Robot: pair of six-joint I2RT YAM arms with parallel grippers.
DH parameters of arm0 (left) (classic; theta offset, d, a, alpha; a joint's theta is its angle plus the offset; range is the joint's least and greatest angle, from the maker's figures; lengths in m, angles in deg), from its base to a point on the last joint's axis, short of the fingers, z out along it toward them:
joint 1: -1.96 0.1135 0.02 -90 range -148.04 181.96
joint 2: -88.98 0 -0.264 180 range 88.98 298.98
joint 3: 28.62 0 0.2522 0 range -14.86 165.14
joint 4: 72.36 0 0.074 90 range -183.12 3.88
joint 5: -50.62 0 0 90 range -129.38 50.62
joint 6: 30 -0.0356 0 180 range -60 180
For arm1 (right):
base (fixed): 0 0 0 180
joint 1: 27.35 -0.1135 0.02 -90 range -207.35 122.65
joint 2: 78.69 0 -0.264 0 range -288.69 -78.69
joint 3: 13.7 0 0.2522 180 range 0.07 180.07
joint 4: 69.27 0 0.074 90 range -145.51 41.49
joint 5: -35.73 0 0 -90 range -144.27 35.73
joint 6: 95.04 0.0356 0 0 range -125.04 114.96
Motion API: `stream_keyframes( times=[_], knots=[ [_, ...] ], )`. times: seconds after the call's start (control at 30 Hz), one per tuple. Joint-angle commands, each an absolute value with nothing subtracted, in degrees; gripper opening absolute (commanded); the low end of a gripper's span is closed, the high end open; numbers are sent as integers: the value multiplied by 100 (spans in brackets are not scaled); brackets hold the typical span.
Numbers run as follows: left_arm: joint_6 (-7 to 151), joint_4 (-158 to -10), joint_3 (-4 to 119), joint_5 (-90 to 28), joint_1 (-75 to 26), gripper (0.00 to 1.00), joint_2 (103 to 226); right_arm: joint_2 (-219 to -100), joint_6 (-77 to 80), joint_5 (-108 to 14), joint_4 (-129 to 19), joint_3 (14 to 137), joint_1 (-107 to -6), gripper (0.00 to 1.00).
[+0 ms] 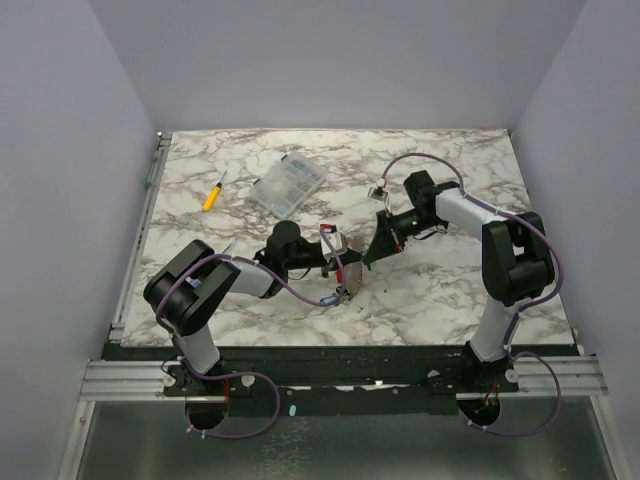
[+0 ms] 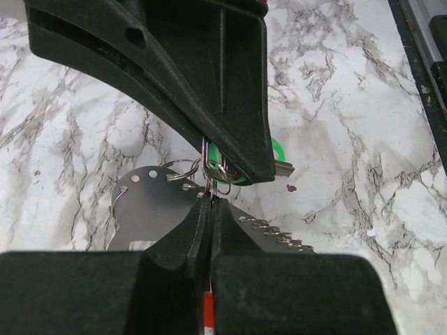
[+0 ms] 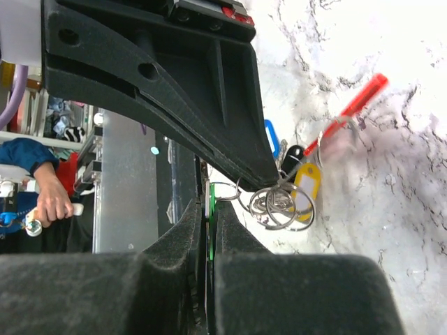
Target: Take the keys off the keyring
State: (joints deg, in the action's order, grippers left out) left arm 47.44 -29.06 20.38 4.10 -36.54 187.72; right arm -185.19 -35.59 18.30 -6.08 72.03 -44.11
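1. The white-and-grey marble table [image 1: 450, 290] carries the whole workspace. Both arms reach inward so that their tools meet near its centre, where each wrist camera can see the joint.

2. The left gripper [image 2: 209, 207] has its jaws pressed fully together on the thin silvery metal loops of the keyring [image 3: 279, 202]. Judged purpose: to anchor the ring so that it cannot follow a pull.

3. The right gripper [image 3: 210, 209] is also clamped tight, pinching the green-tagged key [image 2: 278, 150] by its plastic tag. The two fingertip pairs stand almost touching, tip to tip. This keeps the loaded stretch of ring short.

4. The clear plastic compartment box [image 1: 288, 183] and the yellow-handled screwdriver [image 1: 213, 192] lie towards the back of the table, left of centre, outside the working zone.

5. A flat silvery perforated metal plate [image 2: 143, 206] sits just beside the loops. Whether it rests on the table cannot be told.

6. The red fob [image 3: 356, 105], the yellow-tagged key [image 3: 308, 180] and the blue-tagged key [image 3: 271, 137] trail off the loops, gripped by neither tool. No key appears freed yet.
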Motion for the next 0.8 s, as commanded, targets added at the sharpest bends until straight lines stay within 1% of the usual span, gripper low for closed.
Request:
stream_keyframes(
  times=[0.0, 0.3, 0.5, 0.77],
  knots=[
    [5128, -2767, 2004, 108, -3570, 0, 18740, -18403, -3613, 1429, -488, 7243, -4360, 1],
    [5720, -2776, 2019, 94, -3348, 0, 18722, -18007, -3079, 497, -1100, 6960, -4105, 1],
    [5978, -2780, 2106, 241, -3334, 0, 18808, -18056, -2900, 461, -1326, 6915, -4107, 1],
    [6701, -2492, 2165, 311, -3214, 0, 18962, -18152, -2781, 478, -1524, 6833, -4111, 1]
  ],
)
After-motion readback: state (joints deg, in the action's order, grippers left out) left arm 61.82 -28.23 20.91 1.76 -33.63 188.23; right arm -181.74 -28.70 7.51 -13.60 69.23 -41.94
